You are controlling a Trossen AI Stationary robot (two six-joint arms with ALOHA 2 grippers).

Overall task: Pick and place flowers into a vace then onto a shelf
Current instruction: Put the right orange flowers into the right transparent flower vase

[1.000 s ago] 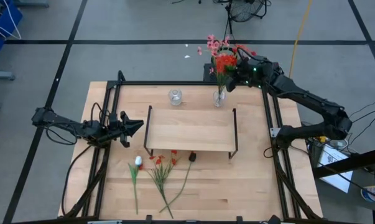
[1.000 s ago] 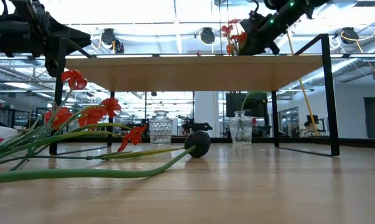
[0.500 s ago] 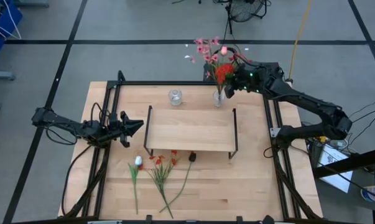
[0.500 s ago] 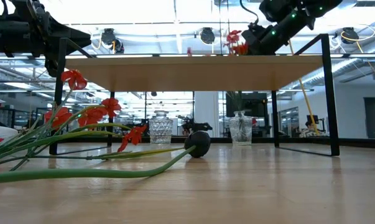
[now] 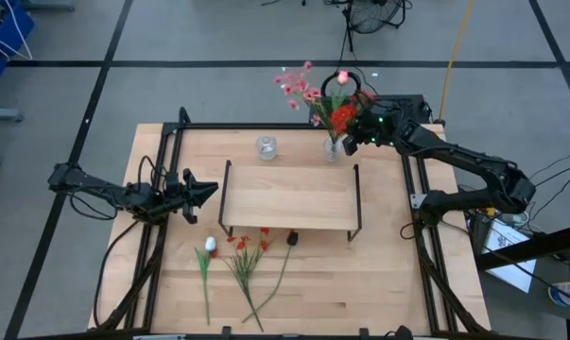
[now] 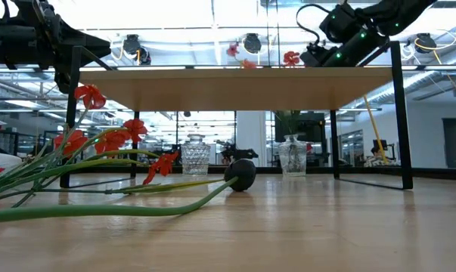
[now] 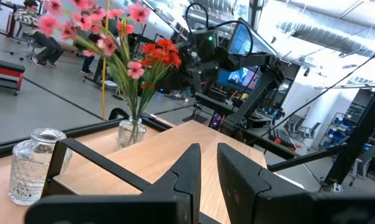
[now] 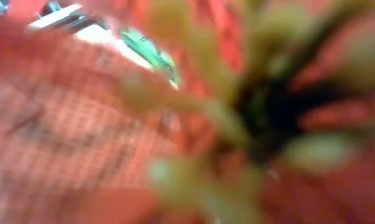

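Note:
The flowers standing in the small glass vase (image 5: pixel 333 148) at the table's far edge are pink sprays (image 5: pixel 297 83) and red blossoms (image 5: pixel 342 117). My right gripper (image 5: pixel 352 135) is at the red blossoms, which hide its fingertips and fill the right wrist view. More flowers lie on the table on the near side of the shelf (image 5: pixel 289 196): a white-pink tulip (image 5: pixel 209 246), red stems (image 5: pixel 247 253) and a dark bud (image 5: pixel 291 238). My left gripper (image 5: pixel 209 192) hovers slightly open, left of the shelf. My right gripper comes at the bunch from the table's right, slanting down, just below the red blossoms (image 7: pixel 164 55). The blossoms hide the fingers, so the kind of hold does not show. The stems' lower ends stand in the vase (image 7: pixel 131 132), and the bunch leans toward the table's left.
A second, empty glass vase (image 5: pixel 266 146) stands left of the filled one, behind the shelf's far edge. Black rails (image 5: pixel 407 179) frame the tabletop on both sides. Bare wood lies right of the loose flowers on the near side of the shelf.
My right gripper has moved down and toward the near edge, closer to the vase. The bunch has tipped with it: the pink sprays have swung toward the table's left while the stem ends have stayed in the vase.

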